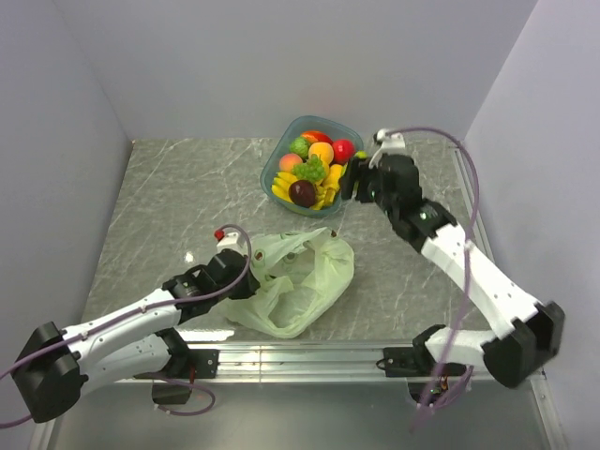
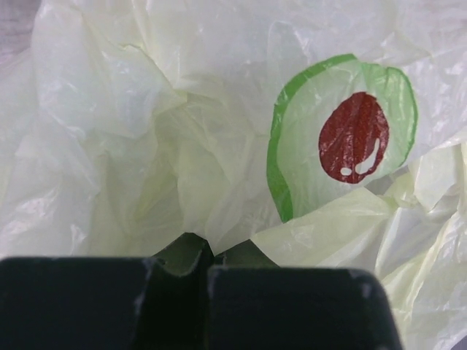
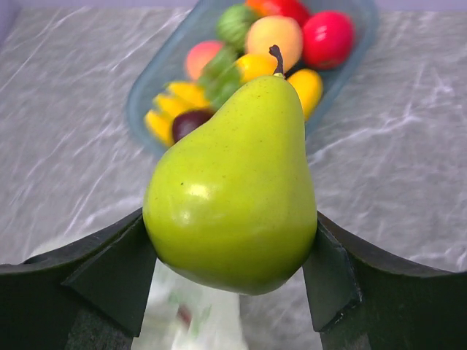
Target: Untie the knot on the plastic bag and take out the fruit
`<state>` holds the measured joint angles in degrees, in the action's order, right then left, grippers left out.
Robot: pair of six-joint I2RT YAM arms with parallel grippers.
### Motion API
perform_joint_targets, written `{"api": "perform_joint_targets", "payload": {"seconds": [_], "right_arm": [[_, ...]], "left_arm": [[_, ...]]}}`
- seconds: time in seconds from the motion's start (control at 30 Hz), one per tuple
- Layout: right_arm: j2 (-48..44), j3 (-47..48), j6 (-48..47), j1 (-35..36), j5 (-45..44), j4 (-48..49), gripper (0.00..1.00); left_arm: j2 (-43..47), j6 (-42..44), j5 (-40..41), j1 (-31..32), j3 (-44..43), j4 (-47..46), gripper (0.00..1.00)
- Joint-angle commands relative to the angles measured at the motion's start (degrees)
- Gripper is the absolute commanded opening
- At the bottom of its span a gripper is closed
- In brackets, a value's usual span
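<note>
No word, number or brand name can be read anywhere. The clearest printed sign is an emblem (image 2: 343, 135) on the bag (image 2: 109, 146): a green ring, broken at its lower right, around a dark red oval with a small white gleam (much like a halved avocado). It sits right of the bag's deep crease.
</note>
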<state>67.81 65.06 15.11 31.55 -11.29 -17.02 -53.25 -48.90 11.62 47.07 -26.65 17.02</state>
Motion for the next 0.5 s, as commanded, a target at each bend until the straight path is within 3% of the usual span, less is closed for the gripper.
{"api": "perform_joint_targets", "payload": {"seconds": [0.0, 0.17, 0.3, 0.4, 0.47], "right_arm": [[7.49, 5.86, 0.35, -6.40, 5.39, 4.96, 0.00], [22.96, 15.17, 1.41, -12.56, 10.05, 7.43, 0.01], [34.21, 23.34, 2.02, -13.71, 10.93, 7.87, 0.09], [41.33, 28.10, 3.43, -14.32, 12.24, 9.01, 0.21], [45.73, 31.44, 3.96, -14.59, 12.69, 8.76, 0.42]], "left_arm": [[-0.88, 4.34, -3.70, -0.22, -3.66, -2.25, 0.01], [-2.47, 7.77, -5.46, -0.14, -6.30, -2.25, 0.00], [-2.38, 8.13, -6.69, -0.14, -6.57, -2.86, 0.00], [-1.42, 8.04, -7.92, -0.22, -6.04, -3.83, 0.00], [-0.71, 7.95, -8.10, -0.22, -5.95, -3.75, 0.01]]}}
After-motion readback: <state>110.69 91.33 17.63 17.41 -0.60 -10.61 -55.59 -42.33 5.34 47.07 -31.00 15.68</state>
